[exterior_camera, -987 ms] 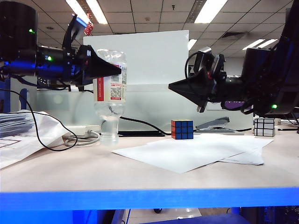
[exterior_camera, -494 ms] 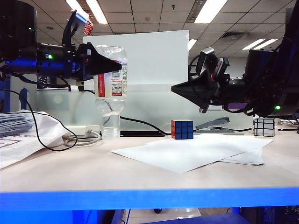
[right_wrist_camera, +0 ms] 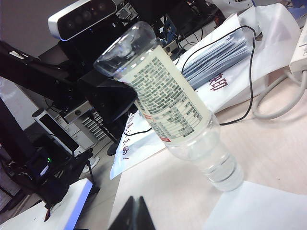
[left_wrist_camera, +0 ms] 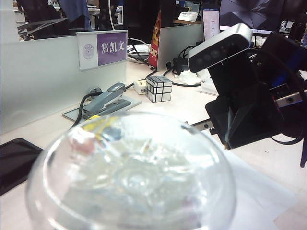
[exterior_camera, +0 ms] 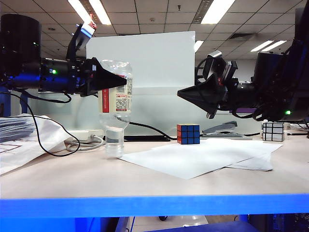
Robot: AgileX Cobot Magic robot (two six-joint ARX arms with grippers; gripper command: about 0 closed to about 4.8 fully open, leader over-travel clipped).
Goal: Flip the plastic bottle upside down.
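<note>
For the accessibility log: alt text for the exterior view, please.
The left gripper holds the plastic bottle upside down, neck on the table. The right gripper hangs shut and empty above a Rubik's cube and loose paper sheets.

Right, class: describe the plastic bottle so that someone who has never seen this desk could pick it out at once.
Start at the white board behind the desk, then look towards its left edge. There the left gripper holds a plastic bottle neck down, its cap end on the desk; the right gripper hangs shut, apart. It is the only clear, tall thing, with a white label with red on it.
</note>
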